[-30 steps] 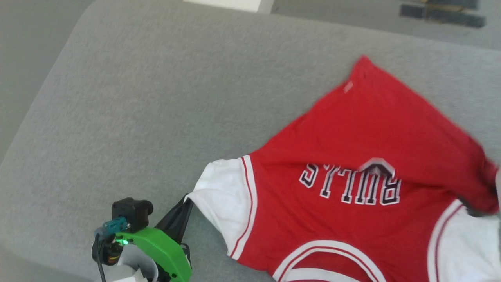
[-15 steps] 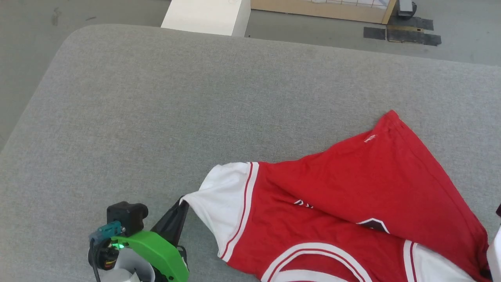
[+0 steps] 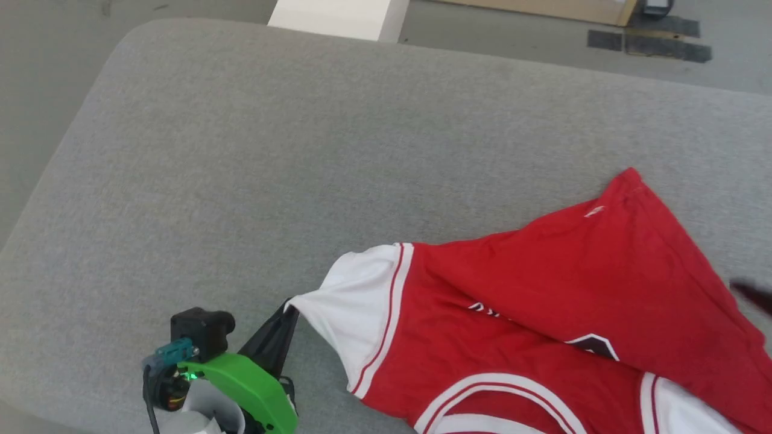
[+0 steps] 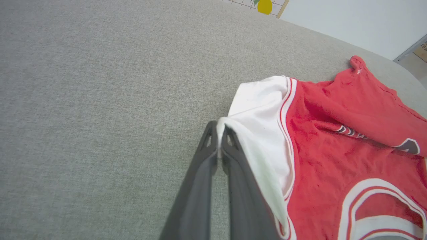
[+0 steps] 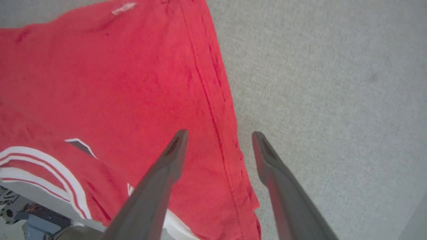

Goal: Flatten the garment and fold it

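Observation:
The garment (image 3: 543, 313) is a red jersey with white sleeves, lying on the grey table (image 3: 241, 150) at the lower right. Its red lower half is doubled over the chest, so only scraps of the black print show. A small white tag (image 3: 594, 211) sits near the far hem. My left gripper (image 4: 218, 128) is shut on the edge of the white sleeve (image 4: 257, 110), at the lower left of the head view (image 3: 286, 310). My right gripper (image 5: 220, 136) stands open above the garment's red bottom hem (image 5: 213, 100), holding nothing. One of its dark fingers (image 3: 751, 295) shows at the right edge.
Bare grey cloth stretches to the left and far side of the table, which ends in a rounded far-left corner. Beyond it a white box (image 3: 338, 18) stands on the floor beside dark tape patches (image 3: 648, 42). Robot base parts (image 5: 30, 216) show below the garment.
My right gripper has opened and let go of the garment. The red lower half has dropped over the print. The left gripper keeps its hold on the sleeve. The head camera has shifted.

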